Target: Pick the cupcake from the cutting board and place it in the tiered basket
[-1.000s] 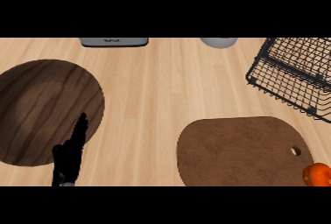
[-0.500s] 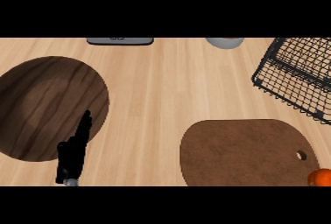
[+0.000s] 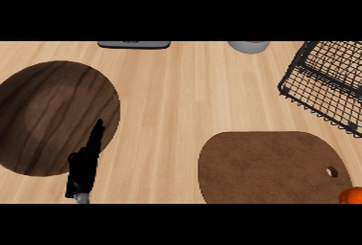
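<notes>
The robot's left robot hand [image 3: 83, 165] rests at the view's lower left, fingers straight and unclenched, seen edge-on and holding nothing; its fingertips lie over the rim of a dark oval wooden board. The right robot hand shows nowhere, so nothing can be said of it.

The pale wooden surface [image 3: 184, 95] carries everything. The dark oval wooden board [image 3: 50, 110] fills the left side and seems to play no part in the job. At lower right lies the brown cutting board [image 3: 272, 167], flat, its hanging hole near the right end, most of its face bare. Above it at the right edge stands the black wire tiered basket [image 3: 329, 81], only partly in view, set just beyond the cutting board, so a carry between the two looks short. A flat grey slab [image 3: 134, 44] and a grey cup [image 3: 249, 46] sit along the far edge, both cut by the frame.

The cupcake [image 3: 351, 195] is judged to be the orange sliver at the cutting board's lower right corner, mostly outside the view; whether it sits fully on the board cannot be told. It lies well apart from the left robot hand, across the whole cutting board, on the side an unseen right arm would serve more readily. The pick appears not yet begun.
</notes>
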Controlling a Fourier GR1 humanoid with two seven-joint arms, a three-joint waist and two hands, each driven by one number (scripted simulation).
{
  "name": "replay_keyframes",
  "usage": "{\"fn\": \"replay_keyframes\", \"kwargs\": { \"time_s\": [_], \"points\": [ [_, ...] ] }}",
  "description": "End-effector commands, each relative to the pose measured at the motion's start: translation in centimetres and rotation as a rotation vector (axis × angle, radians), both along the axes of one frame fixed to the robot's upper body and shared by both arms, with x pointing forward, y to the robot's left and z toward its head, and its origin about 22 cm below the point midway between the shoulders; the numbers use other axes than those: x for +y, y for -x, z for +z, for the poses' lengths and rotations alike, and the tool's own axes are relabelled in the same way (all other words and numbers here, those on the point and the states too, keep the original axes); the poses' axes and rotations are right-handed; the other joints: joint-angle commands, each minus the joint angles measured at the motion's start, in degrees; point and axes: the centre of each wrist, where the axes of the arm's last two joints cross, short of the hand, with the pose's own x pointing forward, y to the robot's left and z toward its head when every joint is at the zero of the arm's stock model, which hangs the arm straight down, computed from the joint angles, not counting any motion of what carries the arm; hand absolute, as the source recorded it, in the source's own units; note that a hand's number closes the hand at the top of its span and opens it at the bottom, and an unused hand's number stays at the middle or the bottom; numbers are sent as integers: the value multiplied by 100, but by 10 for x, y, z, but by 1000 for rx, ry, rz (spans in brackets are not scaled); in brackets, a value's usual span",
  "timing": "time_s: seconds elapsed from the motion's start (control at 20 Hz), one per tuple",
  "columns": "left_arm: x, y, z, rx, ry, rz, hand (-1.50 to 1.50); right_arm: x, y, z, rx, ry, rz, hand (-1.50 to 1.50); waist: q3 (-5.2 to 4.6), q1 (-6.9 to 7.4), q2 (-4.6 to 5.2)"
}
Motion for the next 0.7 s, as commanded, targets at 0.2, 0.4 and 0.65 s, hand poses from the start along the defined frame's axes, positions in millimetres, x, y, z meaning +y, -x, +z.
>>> {"fn": "replay_keyframes", "kwargs": {
  "time_s": [0.2,0.4,0.65],
  "points": [
    [3,-4,1,45,5,-1,0,5,-54,-39,68,37,57,150,-23,-14,34],
    [-8,6,-11,65,8,11,0,19,-77,-42,107,49,20,150,-25,-32,27],
    [-9,8,-14,61,0,10,0,16,-98,-74,116,2,-5,150,-22,2,46]
  ]
}}
